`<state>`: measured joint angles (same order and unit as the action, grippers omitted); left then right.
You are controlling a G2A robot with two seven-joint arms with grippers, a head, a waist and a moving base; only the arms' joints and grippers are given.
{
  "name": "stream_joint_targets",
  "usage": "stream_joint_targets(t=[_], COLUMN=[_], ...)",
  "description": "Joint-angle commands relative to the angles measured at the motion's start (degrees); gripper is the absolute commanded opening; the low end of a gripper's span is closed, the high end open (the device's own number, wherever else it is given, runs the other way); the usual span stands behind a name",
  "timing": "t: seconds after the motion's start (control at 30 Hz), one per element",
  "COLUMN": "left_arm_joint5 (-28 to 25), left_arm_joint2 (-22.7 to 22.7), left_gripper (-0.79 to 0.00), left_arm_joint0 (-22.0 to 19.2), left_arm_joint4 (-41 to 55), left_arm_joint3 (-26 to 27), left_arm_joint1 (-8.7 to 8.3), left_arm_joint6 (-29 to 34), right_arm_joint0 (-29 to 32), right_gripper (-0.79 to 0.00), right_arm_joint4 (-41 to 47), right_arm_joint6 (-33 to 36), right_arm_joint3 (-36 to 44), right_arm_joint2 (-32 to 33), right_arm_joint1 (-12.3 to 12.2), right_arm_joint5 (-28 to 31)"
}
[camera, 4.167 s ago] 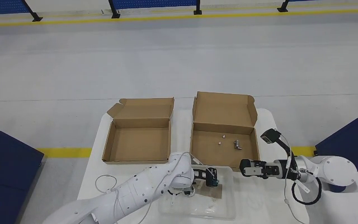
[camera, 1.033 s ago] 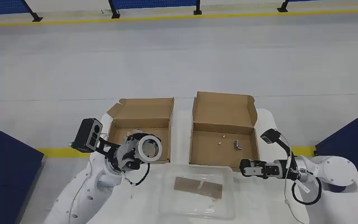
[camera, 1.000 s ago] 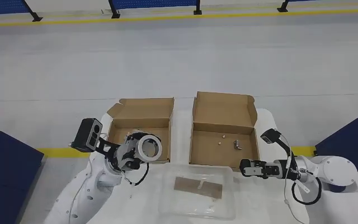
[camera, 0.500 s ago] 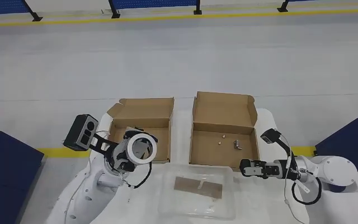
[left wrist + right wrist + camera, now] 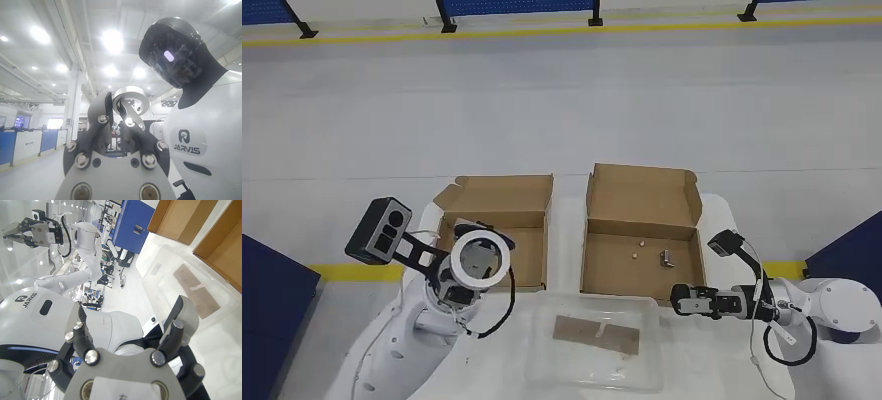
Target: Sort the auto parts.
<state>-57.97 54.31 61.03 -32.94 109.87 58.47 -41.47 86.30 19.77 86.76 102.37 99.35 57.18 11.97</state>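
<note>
My left gripper (image 5: pixel 115 109) is raised high in the air, shut on a silver metal ring (image 5: pixel 130 94), with one finger outside the rim and one inside it. From above, the ring (image 5: pixel 506 258) faces the camera over the near edge of the left cardboard box (image 5: pixel 492 205), with the left gripper (image 5: pixel 478 262) behind it. The right cardboard box (image 5: pixel 642 200) holds a small metal part (image 5: pixel 667 258) and two tiny pieces. My right gripper (image 5: pixel 679 299) hangs open and empty beside the clear tray (image 5: pixel 572 365), and its fingers (image 5: pixel 181 311) point toward that tray (image 5: pixel 166 256).
A brown cardboard piece (image 5: pixel 594 333) lies in the clear tray, seen from the right wrist as a flat brown sheet (image 5: pixel 194 291). The white table (image 5: pixel 712 350) has bare surface around the right arm. Blue cabinets stand off both sides of the table.
The left arm has lifted the ring out of the clear tray, carried it left toward the left box, and tilted it up to face the top camera. The right arm has not moved.
</note>
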Motion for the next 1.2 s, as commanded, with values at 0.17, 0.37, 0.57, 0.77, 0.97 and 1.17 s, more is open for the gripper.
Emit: stream_joint_targets(t=[0.17, 0.37, 0.57, 0.77, 0.97, 1.17], left_arm_joint5=[0.0, 0.5, 3.3, 1.6, 0.0, 0.0], left_arm_joint2=[-0.2, 1.6, 3.0, 3.2, 2.8, 2.4], left_gripper=[-0.785, -0.785, -0.785, -0.785, -0.785, -0.785], left_arm_joint0=[-0.2, 0.1, 1.4, 2.4, 2.6, 2.6], left_arm_joint4=[3.2, -0.3, -3.3, -0.9, 3.3, 6.7], left_arm_joint3=[0.9, 0.0, 1.1, 2.2, 3.4, 4.7], left_arm_joint1=[0.73, 1.13, 1.6, 2.43, 3.26, 3.79], left_arm_joint6=[1.4, 6.1, 10.3, 9.2, 7.9, 7.9], right_arm_joint0=[0.0, 0.0, 0.0, 0.0, 0.0, 0.0], right_gripper=[0.0, 0.0, 0.0, 0.0, 0.0, 0.0], right_arm_joint4=[0.0, 0.0, 0.0, 0.0, 0.0, 0.0], right_arm_joint6=[0.0, 0.0, 0.0, 0.0, 0.0, 0.0], right_arm_joint3=[0.0, 0.0, 0.0, 0.0, 0.0, 0.0], right_arm_joint2=[0.0, 0.0, 0.0, 0.0, 0.0, 0.0], right_arm_joint1=[0.0, 0.0, 0.0, 0.0, 0.0, 0.0], right_arm_joint5=[0.0, 0.0, 0.0, 0.0, 0.0, 0.0])
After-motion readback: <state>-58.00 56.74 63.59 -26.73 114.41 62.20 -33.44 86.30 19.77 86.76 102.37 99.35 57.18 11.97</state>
